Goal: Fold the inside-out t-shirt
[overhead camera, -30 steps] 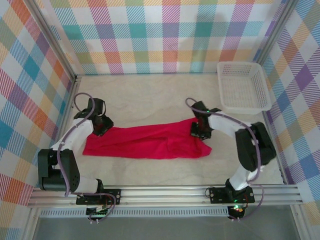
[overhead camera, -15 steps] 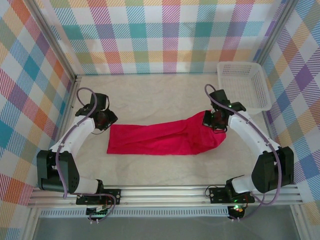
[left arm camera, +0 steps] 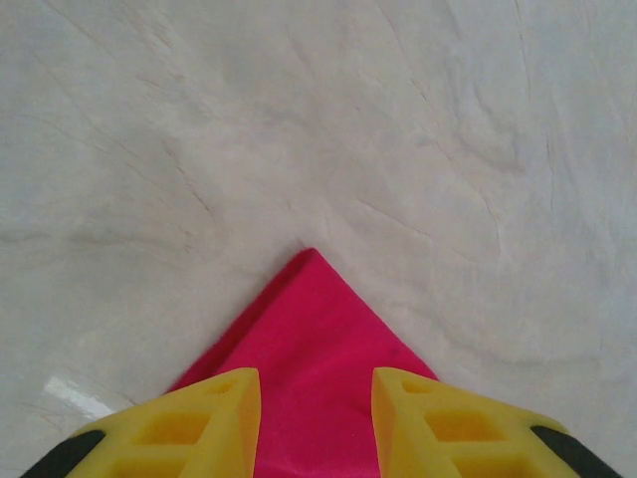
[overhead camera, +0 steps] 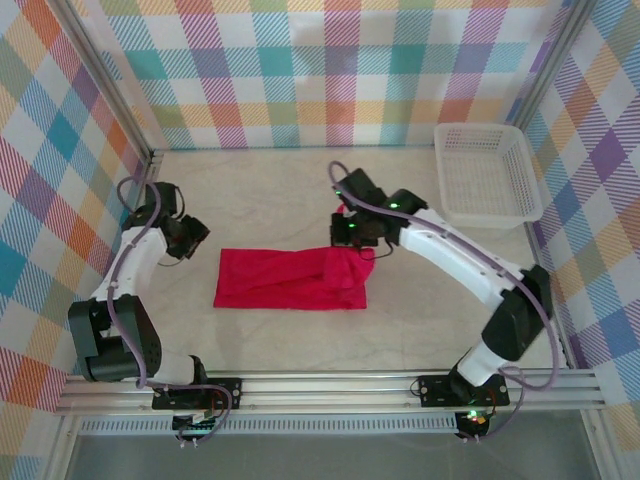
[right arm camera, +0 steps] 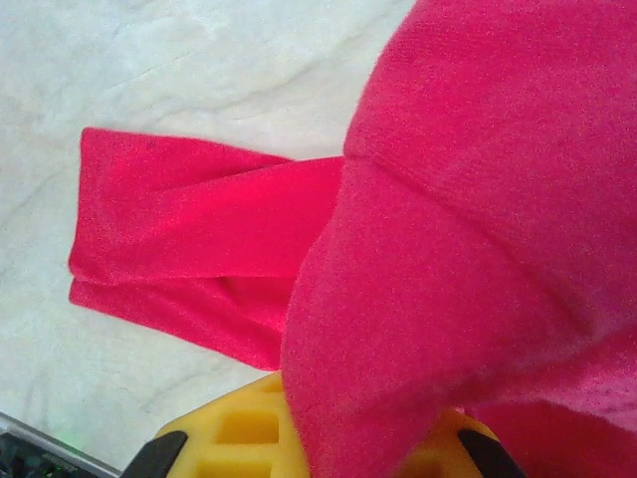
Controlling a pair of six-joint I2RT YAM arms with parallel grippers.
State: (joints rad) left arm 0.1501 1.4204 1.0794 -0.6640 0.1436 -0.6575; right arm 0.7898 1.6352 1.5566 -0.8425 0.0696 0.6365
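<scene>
The red t-shirt lies on the table as a long band, with its right end doubled back over itself. My right gripper is above that doubled end, shut on a fold of the red cloth that drapes between its yellow fingers. The lower layers of the shirt lie flat beneath it. My left gripper stands open just off the shirt's far left corner. That corner points up between its yellow fingertips, which do not grip it. No white tag is visible.
A white mesh basket sits in the far right corner of the table. Checked walls close in the back and both sides. Pale bare table surface stretches behind the shirt, and more lies in front of it.
The right gripper has carried the shirt's right end up and leftwards, doubling it over the rest, so the shirt is much shorter. The left gripper has drawn back slightly to the left.
</scene>
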